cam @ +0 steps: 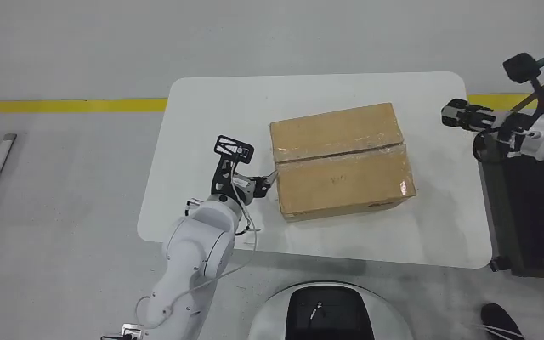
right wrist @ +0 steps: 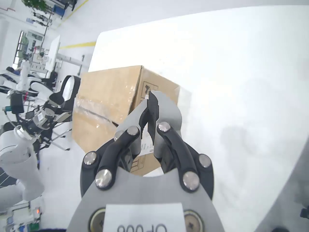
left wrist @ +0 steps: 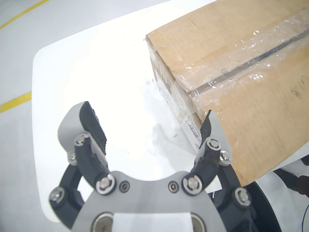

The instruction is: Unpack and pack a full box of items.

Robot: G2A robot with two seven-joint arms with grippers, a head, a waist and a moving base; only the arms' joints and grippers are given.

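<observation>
The left gripper (left wrist: 147, 121) is spread wide, one finger against the near end of the taped-shut box (left wrist: 229, 49) just beside it on the table (cam: 204, 127). The right gripper (right wrist: 149, 112), pinched together, hangs well beyond the far end. I'd worry a one-sided shove skids or turns the box, since nothing braces it.

obstacle: taped-shut box (cam: 342, 161) on desk (cam: 204, 136) | free: broad bare desk on left arm's side, narrower strips along far edge, near edge, right arm's side | left pincer (left wrist: 147, 113) spread beside box end, one finger (left wrist: 205, 126) near middle of that end
</observation>
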